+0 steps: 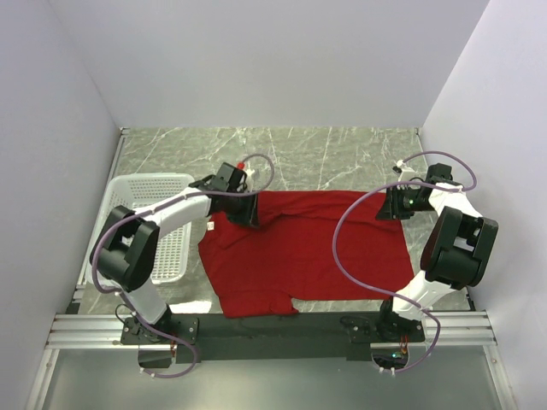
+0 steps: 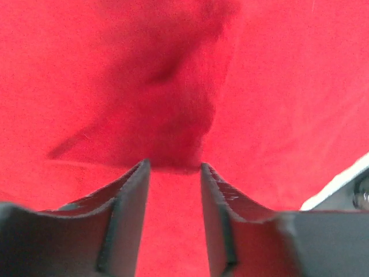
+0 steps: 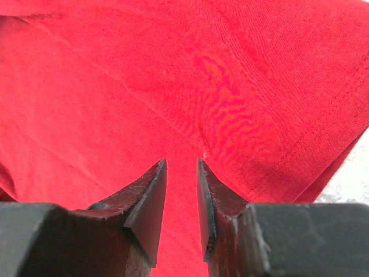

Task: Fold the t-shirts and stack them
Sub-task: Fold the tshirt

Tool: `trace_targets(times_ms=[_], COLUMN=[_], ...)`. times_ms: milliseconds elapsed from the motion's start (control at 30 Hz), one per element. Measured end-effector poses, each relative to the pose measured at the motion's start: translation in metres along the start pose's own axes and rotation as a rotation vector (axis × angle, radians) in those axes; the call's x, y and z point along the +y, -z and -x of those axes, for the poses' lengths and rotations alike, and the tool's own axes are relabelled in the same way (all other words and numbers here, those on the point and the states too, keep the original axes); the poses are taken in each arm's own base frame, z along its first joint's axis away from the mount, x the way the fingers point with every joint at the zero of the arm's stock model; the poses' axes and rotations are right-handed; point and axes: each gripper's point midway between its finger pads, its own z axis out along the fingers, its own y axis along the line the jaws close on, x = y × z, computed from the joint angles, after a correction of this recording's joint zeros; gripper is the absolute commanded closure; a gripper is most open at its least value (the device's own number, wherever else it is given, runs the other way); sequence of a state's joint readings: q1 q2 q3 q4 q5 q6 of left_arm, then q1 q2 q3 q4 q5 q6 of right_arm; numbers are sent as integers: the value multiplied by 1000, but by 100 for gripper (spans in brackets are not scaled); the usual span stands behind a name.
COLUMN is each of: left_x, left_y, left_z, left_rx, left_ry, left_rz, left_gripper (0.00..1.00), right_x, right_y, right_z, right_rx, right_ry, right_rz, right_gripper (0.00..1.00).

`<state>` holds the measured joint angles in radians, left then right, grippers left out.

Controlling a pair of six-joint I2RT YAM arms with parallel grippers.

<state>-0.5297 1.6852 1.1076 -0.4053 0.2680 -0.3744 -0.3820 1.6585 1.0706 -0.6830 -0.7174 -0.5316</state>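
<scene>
- From above: deep-red t-shirt [image 1: 299, 256] spread flat and creased, far corners under left gripper [image 1: 246, 213] and right gripper [image 1: 393, 207].
- Left wrist: fingers [image 2: 130, 196] spread; raised red fold just ahead of tips.
- Right wrist: fingers [image 3: 147, 196] narrowly apart over hemmed cloth; pinch unclear.

L arm [image 1: 175, 209] is reaching fwd and inward, elbow sitting back near its base, wrist pitching down. L gripper [image 2: 173, 165] is pointing down, jaws standing apart w/ a clear gap. R arm [image 1: 457, 243] is folding tight, forearm angling inward. R gripper [image 3: 181, 161] is facing down too, jaws standing slightly apart, narrower gap than L.
</scene>
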Motion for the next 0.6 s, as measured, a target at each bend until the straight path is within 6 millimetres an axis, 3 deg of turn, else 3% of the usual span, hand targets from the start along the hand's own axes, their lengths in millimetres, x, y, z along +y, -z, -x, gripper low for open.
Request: trace_targets(times_ms=[100,200,300,467,533,600], left_x=[-5,1,7,-2,-1,6], left_y=[-1,7,31,80,80,67], left_z=[-26,-38,-25,17,20,15], left_rx=[69,76,-16,-252,-268,-230], left_ry=[-5,7,30,63,69,73], left_rz=[-26,30,106,121,128,152], left_gripper=[41,31,25,25,26,27], right_x=[-1,-3,-2,2,7,12], right_y=[0,0,0,-6,-9,-13], right_z=[-1,-1,-2,-7,-10,-11], right_rx=[3,8,12,28,41,51], right_ry=[0,1,5,15,21,33], right_rz=[-6,-15,-16,-8,1,11], right_gripper=[65,65,65,64,64,64])
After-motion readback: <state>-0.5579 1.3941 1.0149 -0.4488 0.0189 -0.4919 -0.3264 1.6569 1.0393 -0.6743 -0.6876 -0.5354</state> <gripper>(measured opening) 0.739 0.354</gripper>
